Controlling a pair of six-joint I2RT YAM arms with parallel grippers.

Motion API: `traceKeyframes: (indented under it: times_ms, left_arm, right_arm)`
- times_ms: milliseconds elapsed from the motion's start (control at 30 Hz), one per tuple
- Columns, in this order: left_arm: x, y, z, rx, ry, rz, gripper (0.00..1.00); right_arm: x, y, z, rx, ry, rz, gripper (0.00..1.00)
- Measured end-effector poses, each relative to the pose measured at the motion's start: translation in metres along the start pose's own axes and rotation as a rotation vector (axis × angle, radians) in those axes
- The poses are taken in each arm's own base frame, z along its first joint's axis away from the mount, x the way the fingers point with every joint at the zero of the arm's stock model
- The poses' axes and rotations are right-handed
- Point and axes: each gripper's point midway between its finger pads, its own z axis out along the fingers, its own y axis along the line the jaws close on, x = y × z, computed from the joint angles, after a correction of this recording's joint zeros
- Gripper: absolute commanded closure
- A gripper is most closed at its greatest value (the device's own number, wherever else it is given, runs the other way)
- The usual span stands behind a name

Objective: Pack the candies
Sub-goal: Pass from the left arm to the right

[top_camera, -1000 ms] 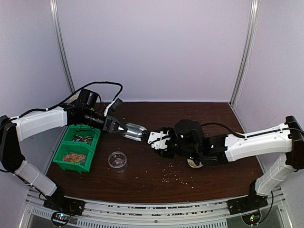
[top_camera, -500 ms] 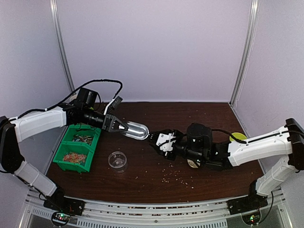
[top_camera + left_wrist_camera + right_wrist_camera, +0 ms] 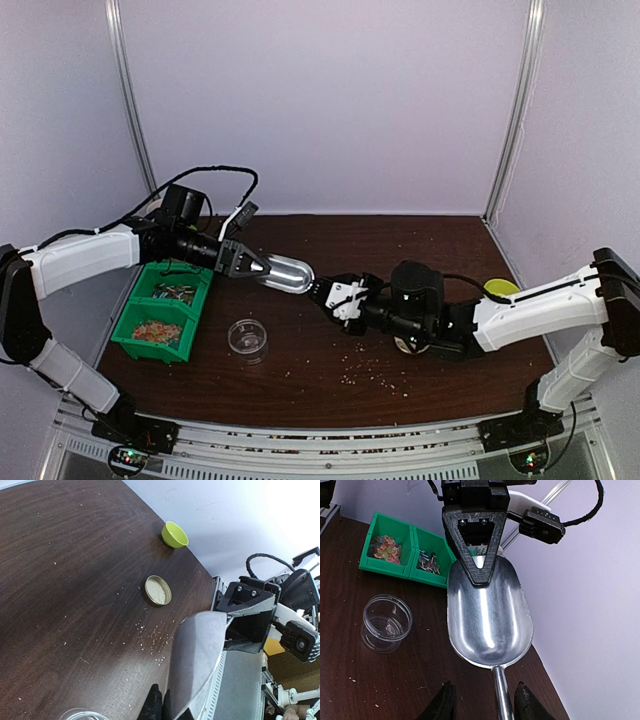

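Note:
The candies (image 3: 157,331) lie in a green two-part bin (image 3: 133,345) at the left; they also show in the right wrist view (image 3: 385,547). My left gripper (image 3: 250,266) is shut on the rim of an empty metal scoop (image 3: 285,273) and holds it above the table. In the right wrist view the scoop (image 3: 487,615) hangs from the left gripper (image 3: 476,555), and its handle (image 3: 501,700) runs between my right gripper's (image 3: 485,699) open fingers, apart from both. The right gripper (image 3: 322,291) sits just right of the scoop. The left wrist view shows the scoop's underside (image 3: 197,655).
An empty clear cup (image 3: 247,338) stands in front of the scoop, right of the bin. A round gold lid (image 3: 158,590) lies under the right arm, a yellow-green bowl (image 3: 497,290) at the far right. Pale crumbs (image 3: 375,370) are scattered at the front.
The left gripper has carried the scoop slightly right and up. The right arm has turned its wrist a little, and its open fingers now reach left around the scoop's handle.

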Motion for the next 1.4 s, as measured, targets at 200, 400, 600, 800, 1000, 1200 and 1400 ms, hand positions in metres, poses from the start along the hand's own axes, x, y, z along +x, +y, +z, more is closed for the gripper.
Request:
traceKeyframes:
  times_ms: [200, 400, 600, 800, 1000, 1200, 1400]
  left_arm:
    - [0.001, -0.003, 0.001, 0.009, 0.003, 0.003, 1.00]
    - [0.002, -0.005, 0.003, 0.019, 0.008, 0.006, 1.00]
    - [0.002, -0.006, 0.003, 0.024, 0.010, 0.006, 1.00]
    - [0.002, -0.008, 0.003, 0.031, 0.012, 0.006, 1.00]
    - [0.003, -0.009, 0.004, 0.036, 0.015, 0.008, 1.00]
    - [0.004, -0.011, 0.005, 0.041, 0.017, 0.010, 1.00]
    - [0.003, -0.010, 0.004, 0.040, 0.017, 0.013, 1.00]
  right_arm:
    - [0.002, -0.007, 0.001, 0.017, 0.000, -0.003, 0.64]
    - [0.003, -0.009, 0.002, 0.015, -0.002, -0.004, 0.67]
    - [0.001, -0.007, 0.002, 0.002, -0.016, -0.006, 0.75]
    - [-0.002, -0.006, 0.002, -0.007, -0.031, -0.004, 0.75]
    - [-0.006, -0.005, 0.001, -0.016, -0.050, 0.000, 0.79]
    - [-0.007, -0.002, 0.001, -0.033, -0.059, 0.003, 0.85]
    - [-0.008, 0.000, 0.001, -0.041, -0.062, 0.003, 0.89]
